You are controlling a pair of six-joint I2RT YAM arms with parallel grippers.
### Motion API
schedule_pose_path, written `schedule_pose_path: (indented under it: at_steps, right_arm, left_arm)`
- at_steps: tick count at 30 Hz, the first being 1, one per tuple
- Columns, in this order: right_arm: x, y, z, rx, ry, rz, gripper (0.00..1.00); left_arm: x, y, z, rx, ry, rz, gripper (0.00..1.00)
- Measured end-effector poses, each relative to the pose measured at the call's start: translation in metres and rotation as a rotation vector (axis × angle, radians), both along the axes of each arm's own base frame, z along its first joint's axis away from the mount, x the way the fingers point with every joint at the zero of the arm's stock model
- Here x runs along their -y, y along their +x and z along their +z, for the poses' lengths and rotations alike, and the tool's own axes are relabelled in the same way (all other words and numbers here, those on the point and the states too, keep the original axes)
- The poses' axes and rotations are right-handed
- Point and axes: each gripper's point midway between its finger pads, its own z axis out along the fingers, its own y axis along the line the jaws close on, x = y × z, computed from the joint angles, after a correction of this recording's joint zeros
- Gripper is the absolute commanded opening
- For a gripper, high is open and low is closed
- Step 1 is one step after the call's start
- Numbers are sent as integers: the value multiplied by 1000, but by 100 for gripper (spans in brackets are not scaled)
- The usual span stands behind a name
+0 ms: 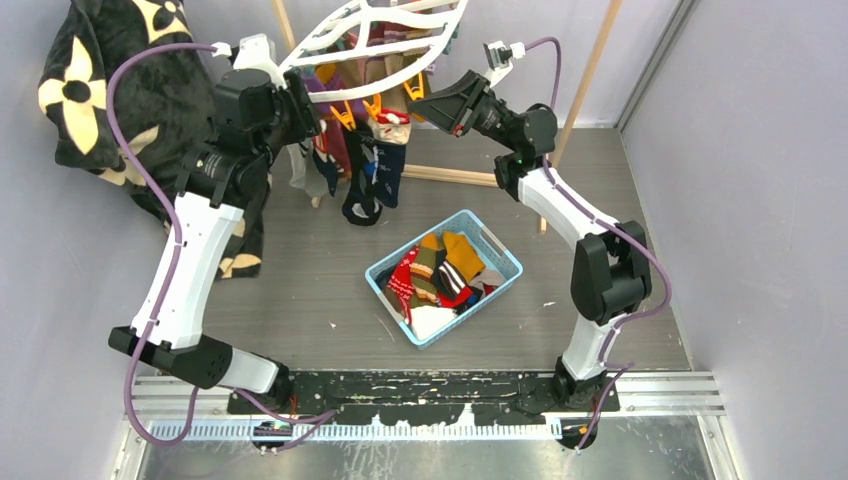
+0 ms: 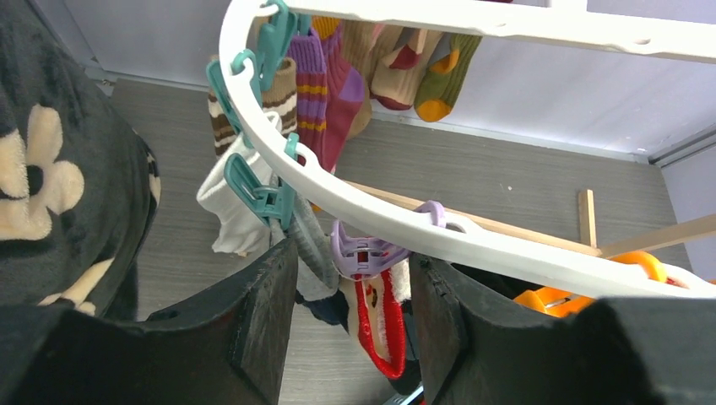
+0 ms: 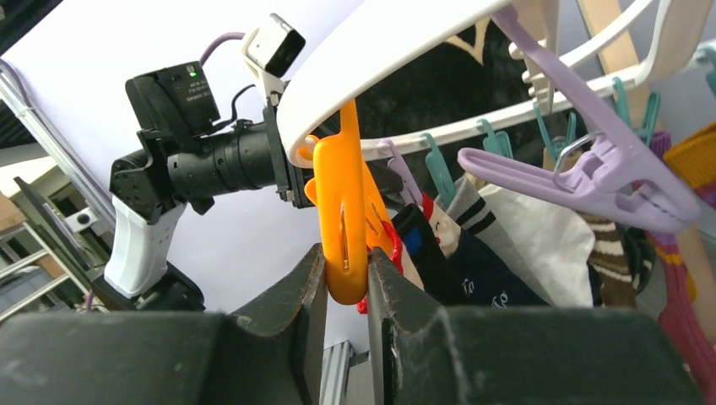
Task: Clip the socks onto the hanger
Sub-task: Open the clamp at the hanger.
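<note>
where the hanger hangs: the white oval hanger [image 1: 312,54] is at the top centre of the overhead view, in front of the wooden rack [image 1: 592,60], with both arms raised to its near rim.
left gripper: the left gripper [image 2: 353,257] sits just under the rim, jaws spread wide, one finger on each side of a lilac clip [image 2: 369,251]; neither finger appears to touch it.
lilac clip: it dangles from the rim and grips a cream sock with red trim [image 2: 377,325].
right gripper: the right gripper [image 3: 346,261] has its fingers pressed together on the lower end of an orange clip [image 3: 342,215], pinching it.
orange clip: it hangs straight down from the hanger's edge, just beside the lilac clips.
hung socks: dark, navy and maroon socks [image 1: 365,180] hang in a bunch below the near rim; in the left wrist view a white sock [image 2: 221,211] hangs from a teal clip [image 2: 262,192], with purple-striped, tan and olive ones behind.
loose socks: red, mustard, olive, striped and white socks [image 1: 440,278] lie piled in the light blue basket [image 1: 503,256] on the floor, well below the hanger.
blanket: a black blanket with cream flowers [image 1: 100,90] hangs at the left, behind the left arm.
</note>
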Motion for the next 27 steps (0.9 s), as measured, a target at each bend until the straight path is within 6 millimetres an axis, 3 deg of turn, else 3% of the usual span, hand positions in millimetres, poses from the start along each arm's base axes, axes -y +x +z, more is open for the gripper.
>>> schedule_pose_path:
  at_steps: [1,5,7,10,13,21,24,27]
  right_arm:
    - [1,-1,5,9,4,-11,8]
    - [5,-7,16,29,11,-50,1]
    - [5,-9,17,36,1,-83,1]
    - [-2,-10,13,40,-44,-154,1]
    - [-21,-17,7,49,-109,-231,1]
    - [-56,-23,-7,83,-194,-387,1]
    - [-63,-23,-10,93,-208,-446,1]
    - [-72,-25,-10,104,-218,-505,1]
  left_arm:
    - [0,-1,1,3,-1,0,55]
    - [-1,-6,6,13,-3,-6,82]
    - [0,-10,7,8,-11,-19,86]
    - [4,-20,10,1,-29,-60,86]
    - [9,-36,11,-16,-52,-107,81]
    - [18,-93,32,-6,-159,-243,80]
    - [27,-102,38,-18,-193,-293,80]
    - [40,-98,47,-23,-220,-343,79]
